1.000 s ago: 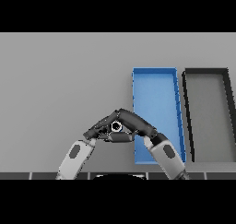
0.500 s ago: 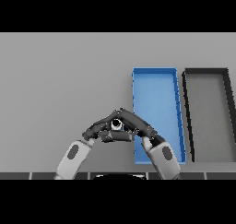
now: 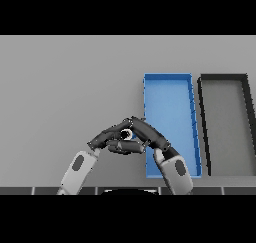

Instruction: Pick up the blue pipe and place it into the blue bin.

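Head view shows the left hand point(image 3: 107, 136) and the right hand point(image 3: 147, 133) meeting fingertip to fingertip over the grey table point(image 3: 65, 87), forming a peak just off the blue bin's point(image 3: 170, 127) left wall, at about 9 o'clock from its lower half. Between them a small pale ring with a dark hole shows, apparently the open end of the pipe point(image 3: 127, 134); its colour cannot be told. Fingers of both hands curl around it, the left from 8 o'clock, the right from 4 o'clock. At 3 o'clock from the blue bin, just beside it, lies a dark grey bin point(image 3: 225, 122).
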You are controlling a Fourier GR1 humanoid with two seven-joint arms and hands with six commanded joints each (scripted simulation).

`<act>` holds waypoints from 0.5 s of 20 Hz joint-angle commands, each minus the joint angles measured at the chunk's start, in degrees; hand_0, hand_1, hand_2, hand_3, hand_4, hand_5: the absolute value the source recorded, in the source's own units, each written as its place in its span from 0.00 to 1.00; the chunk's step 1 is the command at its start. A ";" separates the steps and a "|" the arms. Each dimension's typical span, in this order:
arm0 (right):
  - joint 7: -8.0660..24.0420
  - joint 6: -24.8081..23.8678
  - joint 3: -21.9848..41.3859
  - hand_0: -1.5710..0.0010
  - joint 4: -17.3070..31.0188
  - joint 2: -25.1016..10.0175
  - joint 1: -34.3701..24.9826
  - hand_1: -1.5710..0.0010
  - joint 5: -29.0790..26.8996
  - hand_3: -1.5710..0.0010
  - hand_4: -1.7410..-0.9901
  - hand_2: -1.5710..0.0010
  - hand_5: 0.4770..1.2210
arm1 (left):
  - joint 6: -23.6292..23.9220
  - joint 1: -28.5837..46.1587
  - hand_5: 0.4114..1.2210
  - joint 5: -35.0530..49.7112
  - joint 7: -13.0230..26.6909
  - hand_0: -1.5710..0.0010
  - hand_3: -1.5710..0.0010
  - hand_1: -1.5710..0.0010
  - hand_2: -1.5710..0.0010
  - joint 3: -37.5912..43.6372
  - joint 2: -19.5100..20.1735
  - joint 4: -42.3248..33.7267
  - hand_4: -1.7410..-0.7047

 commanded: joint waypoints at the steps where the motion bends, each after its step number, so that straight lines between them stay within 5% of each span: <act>1: 0.16 0.03 -0.15 0.00 -0.10 0.60 -0.24 0.00 -0.06 0.00 0.32 0.00 1.00 | 0.41 0.27 0.24 0.17 1.04 0.96 0.97 0.96 0.96 -0.08 -0.72 0.04 0.74; 5: 0.47 0.48 -2.42 0.00 -0.79 2.89 -1.06 0.00 -1.60 0.00 0.33 0.00 1.00 | 0.83 -0.37 0.15 0.58 3.57 0.98 0.99 0.98 0.98 0.40 -1.13 0.21 0.74; 10: 12.14 -0.31 -10.00 0.00 -3.00 6.02 -8.42 0.00 -11.52 0.00 0.33 0.00 1.00 | 1.93 -0.46 0.10 -0.29 4.11 0.99 1.00 0.99 0.99 0.06 -1.15 0.84 0.74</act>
